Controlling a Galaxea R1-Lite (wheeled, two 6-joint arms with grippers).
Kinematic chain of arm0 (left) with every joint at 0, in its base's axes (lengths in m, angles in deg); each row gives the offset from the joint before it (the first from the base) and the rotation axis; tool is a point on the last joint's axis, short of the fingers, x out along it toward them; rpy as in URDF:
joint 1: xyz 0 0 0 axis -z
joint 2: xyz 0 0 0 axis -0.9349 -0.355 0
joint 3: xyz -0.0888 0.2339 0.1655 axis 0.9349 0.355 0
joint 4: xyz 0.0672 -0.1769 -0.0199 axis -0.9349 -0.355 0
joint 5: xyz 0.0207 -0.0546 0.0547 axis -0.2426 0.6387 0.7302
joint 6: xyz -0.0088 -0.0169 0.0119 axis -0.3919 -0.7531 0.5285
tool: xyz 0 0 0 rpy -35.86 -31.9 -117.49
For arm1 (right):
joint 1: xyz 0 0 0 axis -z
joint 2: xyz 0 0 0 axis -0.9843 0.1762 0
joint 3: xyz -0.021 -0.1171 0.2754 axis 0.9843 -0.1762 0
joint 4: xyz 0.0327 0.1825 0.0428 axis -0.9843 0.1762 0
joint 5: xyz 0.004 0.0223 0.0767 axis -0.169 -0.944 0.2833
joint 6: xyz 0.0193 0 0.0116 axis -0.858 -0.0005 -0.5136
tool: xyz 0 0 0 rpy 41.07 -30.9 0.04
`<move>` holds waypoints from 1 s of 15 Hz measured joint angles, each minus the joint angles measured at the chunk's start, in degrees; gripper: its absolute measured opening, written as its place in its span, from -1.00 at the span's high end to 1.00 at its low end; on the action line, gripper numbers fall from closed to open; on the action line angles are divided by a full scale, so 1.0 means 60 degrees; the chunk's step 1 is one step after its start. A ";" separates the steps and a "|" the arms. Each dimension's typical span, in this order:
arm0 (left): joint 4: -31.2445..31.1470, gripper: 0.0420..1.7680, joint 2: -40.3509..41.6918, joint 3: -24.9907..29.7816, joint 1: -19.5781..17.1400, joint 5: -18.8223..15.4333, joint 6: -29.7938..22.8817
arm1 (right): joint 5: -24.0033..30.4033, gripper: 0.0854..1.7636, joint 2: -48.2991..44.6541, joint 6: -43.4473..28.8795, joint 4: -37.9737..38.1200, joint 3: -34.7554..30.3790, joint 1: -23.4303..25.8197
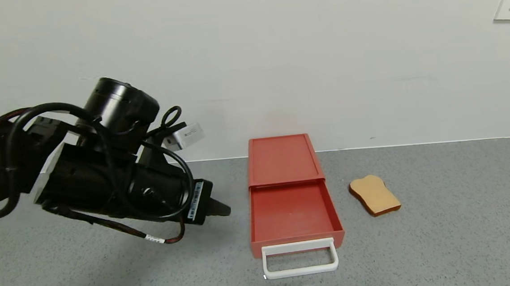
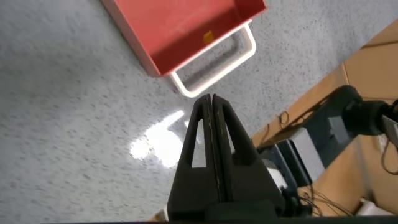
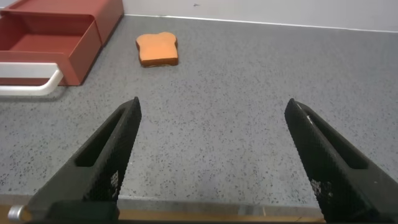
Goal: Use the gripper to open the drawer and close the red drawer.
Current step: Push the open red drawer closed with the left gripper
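So it's a speckled grey table [image 1: 445,237] running up to a white wall. The coral-red drawer [image 1: 287,190] sits flat on it with its tray slid out, and a toast slice [image 1: 374,195] lies just beside it.

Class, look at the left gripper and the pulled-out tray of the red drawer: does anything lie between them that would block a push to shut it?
Nothing visible does. The left gripper, fingers shut, hangs left of the drawer with only bare grey table between it and the white handle. The toast slice lies on the drawer's far side, well clear.
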 joint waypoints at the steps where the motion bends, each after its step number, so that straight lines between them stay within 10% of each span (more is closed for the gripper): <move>1: 0.0557 0.92 0.0254 0.0473 -0.0167 -0.0104 0.0171 | 0.0000 -0.92 0.0004 0.0004 0.0000 0.0000 0.0000; 7: 0.2739 0.92 0.1296 0.2530 -0.0670 -0.0908 0.1166 | 0.0004 -0.92 0.0000 0.0004 -0.0004 0.0000 -0.0004; 15: 0.2826 0.92 0.1536 0.2806 -0.0707 -0.0941 0.1235 | 0.0004 -0.92 0.0000 0.0004 -0.0004 0.0000 0.0000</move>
